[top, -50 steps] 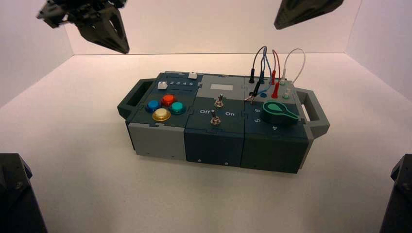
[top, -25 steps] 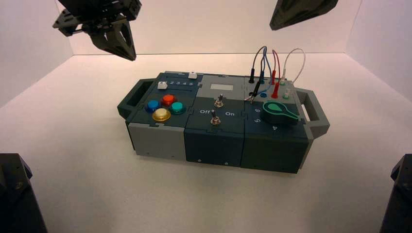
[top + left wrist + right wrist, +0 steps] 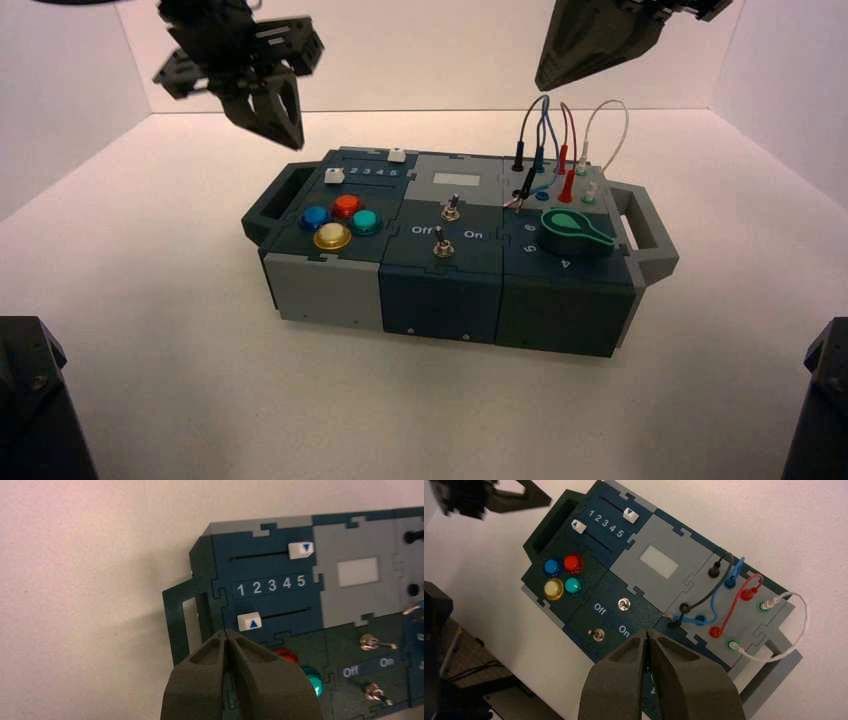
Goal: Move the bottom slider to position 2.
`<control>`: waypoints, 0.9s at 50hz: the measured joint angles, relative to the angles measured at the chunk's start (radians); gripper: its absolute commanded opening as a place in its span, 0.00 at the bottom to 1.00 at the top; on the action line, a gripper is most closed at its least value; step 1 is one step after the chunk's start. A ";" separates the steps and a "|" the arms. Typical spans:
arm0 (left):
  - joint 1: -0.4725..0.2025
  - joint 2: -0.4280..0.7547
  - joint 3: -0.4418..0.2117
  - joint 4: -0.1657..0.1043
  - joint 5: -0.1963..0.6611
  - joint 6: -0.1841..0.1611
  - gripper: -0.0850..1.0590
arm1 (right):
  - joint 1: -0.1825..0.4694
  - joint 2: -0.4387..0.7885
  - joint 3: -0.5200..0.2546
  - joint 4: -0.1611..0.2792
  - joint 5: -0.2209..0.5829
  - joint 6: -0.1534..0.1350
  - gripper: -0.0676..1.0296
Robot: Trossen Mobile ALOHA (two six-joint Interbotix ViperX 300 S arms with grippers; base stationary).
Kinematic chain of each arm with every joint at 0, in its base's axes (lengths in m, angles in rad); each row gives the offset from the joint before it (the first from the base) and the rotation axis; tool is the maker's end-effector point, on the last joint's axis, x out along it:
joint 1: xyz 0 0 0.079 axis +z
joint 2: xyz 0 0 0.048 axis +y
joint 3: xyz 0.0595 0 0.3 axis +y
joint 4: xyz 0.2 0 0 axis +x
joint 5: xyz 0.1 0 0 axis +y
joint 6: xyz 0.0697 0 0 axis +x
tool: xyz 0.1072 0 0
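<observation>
Closed left gripper aloft by the box's left end; bottom slider at 1

Left gripper: in the air near the left end of the box, apart from it. Fingers fully together, nothing between them.

Right gripper: in the air over the right part of the box, apart from the wires. Also fully closed, holding nothing.

Bottom slider: small white knob on the dark panel at the box's far left, between the printed numerals and the round buttons. It sits at the 1 end of its slot; the rest of the slot runs bare toward the 5 end. The target, numeral 2, is the next mark along the row. Neither gripper touches the knob.

Top slider: matching white knob on the other side of the numerals, at the 5 end.

Nearby on the box: blue button, red button, green button and yellow button, grouped nearer the camera than both sliders.
</observation>
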 measured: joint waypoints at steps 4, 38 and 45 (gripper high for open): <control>-0.005 0.029 -0.008 0.000 -0.005 0.000 0.05 | 0.002 0.006 -0.005 0.002 -0.002 0.000 0.04; -0.025 0.144 -0.063 0.000 -0.015 0.002 0.05 | 0.002 0.009 -0.011 0.002 -0.011 0.008 0.04; -0.032 0.147 -0.069 0.000 -0.020 0.000 0.05 | 0.002 0.009 -0.011 0.002 -0.011 0.009 0.04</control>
